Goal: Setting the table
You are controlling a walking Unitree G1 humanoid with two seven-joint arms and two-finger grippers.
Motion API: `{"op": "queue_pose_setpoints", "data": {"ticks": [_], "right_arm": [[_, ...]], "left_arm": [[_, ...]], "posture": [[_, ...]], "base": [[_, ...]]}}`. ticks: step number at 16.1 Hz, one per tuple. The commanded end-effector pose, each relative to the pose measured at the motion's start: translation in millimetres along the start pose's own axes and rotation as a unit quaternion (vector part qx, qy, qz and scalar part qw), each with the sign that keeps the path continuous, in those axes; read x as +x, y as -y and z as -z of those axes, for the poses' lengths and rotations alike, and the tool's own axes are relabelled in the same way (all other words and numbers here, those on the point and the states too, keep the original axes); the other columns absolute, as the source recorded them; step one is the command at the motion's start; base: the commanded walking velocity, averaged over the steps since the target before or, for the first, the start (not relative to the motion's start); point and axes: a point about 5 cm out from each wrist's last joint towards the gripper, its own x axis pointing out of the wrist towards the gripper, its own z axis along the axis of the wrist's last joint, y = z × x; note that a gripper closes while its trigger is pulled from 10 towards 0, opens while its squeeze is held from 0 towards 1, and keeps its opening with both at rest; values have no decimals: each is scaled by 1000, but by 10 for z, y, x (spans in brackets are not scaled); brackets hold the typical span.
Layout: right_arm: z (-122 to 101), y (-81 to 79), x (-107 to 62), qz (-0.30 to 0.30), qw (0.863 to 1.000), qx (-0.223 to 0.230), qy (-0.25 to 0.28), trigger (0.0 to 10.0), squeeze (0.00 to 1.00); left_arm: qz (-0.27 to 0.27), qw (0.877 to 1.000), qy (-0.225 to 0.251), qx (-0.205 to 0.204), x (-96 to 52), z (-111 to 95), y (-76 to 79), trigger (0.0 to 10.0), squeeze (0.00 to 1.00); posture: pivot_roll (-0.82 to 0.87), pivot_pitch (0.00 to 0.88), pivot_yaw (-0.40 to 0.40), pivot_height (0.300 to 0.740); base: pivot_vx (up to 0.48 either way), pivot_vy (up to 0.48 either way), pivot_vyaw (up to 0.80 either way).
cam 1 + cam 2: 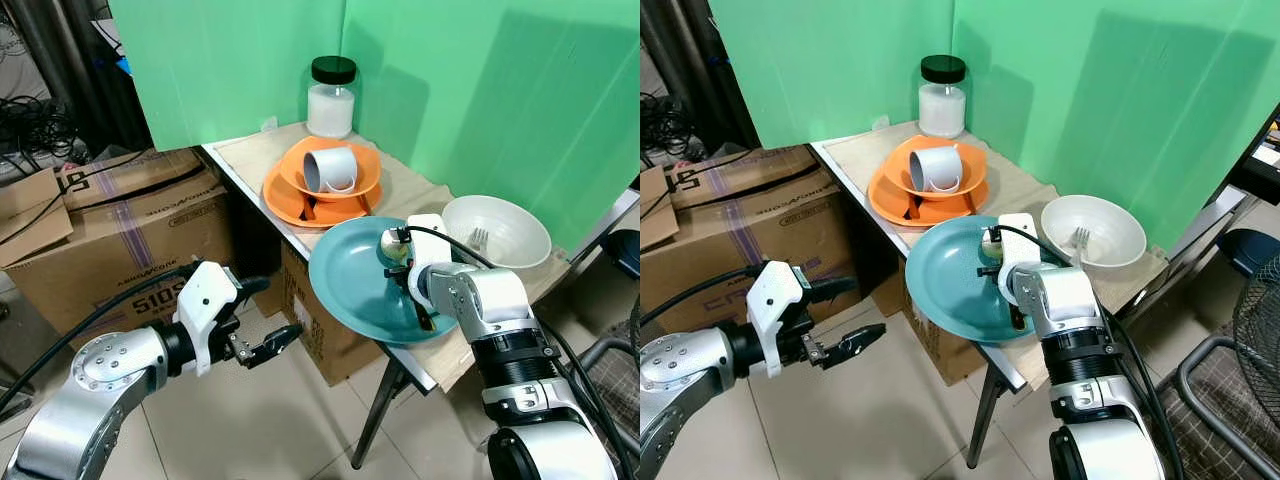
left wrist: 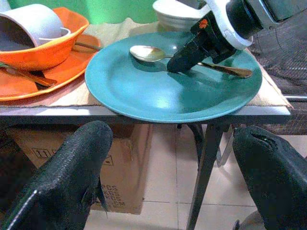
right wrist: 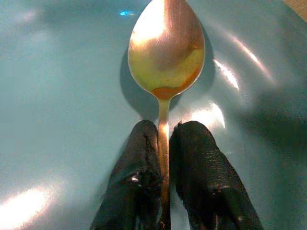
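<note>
The right gripper is pinching the spoon by its handle over the teal plate at the bench's front edge — it should be lowering level, releasing gently — while the left gripper, open and empty, is hovering off to the side.

Green backdrop, tiled floor, cardboard boxes beside table.

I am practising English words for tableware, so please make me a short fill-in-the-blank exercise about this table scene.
1. The right gripper is shut on the handle of a ____.
2. The white mug lies on its side in an ____ bowl.
3. A fork rests inside the ____ bowl.
4. The jar of white powder has a ____ lid.

Missing words: spoon; orange; white; black
</note>
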Motion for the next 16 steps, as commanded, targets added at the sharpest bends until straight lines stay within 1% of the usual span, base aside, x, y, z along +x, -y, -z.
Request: {"op": "queue_pose_setpoints", "data": {"ticks": [1, 7, 8, 9, 11, 12, 13, 14, 15, 16], "right_arm": [[-49, 14, -6, 4, 1000, -6, 7, 0, 0], [-85, 3, -13, -1, 1000, -16, 22, 0, 0], [-114, -7, -26, -4, 999, -19, 32, 0, 0], [-185, -33, -66, -17, 998, -23, 56, 0, 0], [-412, -114, -275, -77, 989, -17, 125, 0, 0], [-491, -111, -374, -96, 984, -4, 148, 0, 0], [-597, -66, -538, -121, 974, 22, 192, 0, 0], [-666, -26, -691, -146, 959, 40, 240, 0, 0], [-706, 20, -838, -165, 943, 52, 285, 0, 0], [-718, 78, -960, -166, 932, 52, 319, 0, 0]], "left_arm": [[7, 1000, 2, 10, 18, -26, 3, 10000, 0], [6, 1000, 2, 15, 27, -32, 4, 10000, 0], [6, 1000, 2, 15, 26, -34, 2, 10000, 0], [5, 1000, 3, 15, 22, -38, 1, 10000, 0], [2, 1000, 7, 18, 7, -74, -14, 10000, 0], [-1, 1000, 12, 20, 5, -105, -27, 10000, 0], [-7, 999, 23, 25, 6, -161, -46, 10000, 0], [-14, 999, 34, 28, 9, -218, -60, 10000, 0], [-24, 998, 47, 32, 14, -279, -78, 10000, 0], [-39, 997, 59, 37, 27, -337, -108, 10000, 0]], "posture": [[54, 0, -46, 740], [55, 0, -47, 740], [56, 0, -46, 740], [56, 0, -46, 740], [60, 0, -43, 740], [64, 0, -40, 740], [66, 0, -39, 740], [66, 0, -39, 740], [67, 0, -33, 740], [64, 0, -24, 740]], "base": [[0, 0, 0], [0, 0, 0], [0, 0, 0], [0, 0, 0], [0, 0, 0], [0, 0, 0], [0, 0, 0], [0, 0, 0], [0, 0, 0], [0, 0, 0]]}}
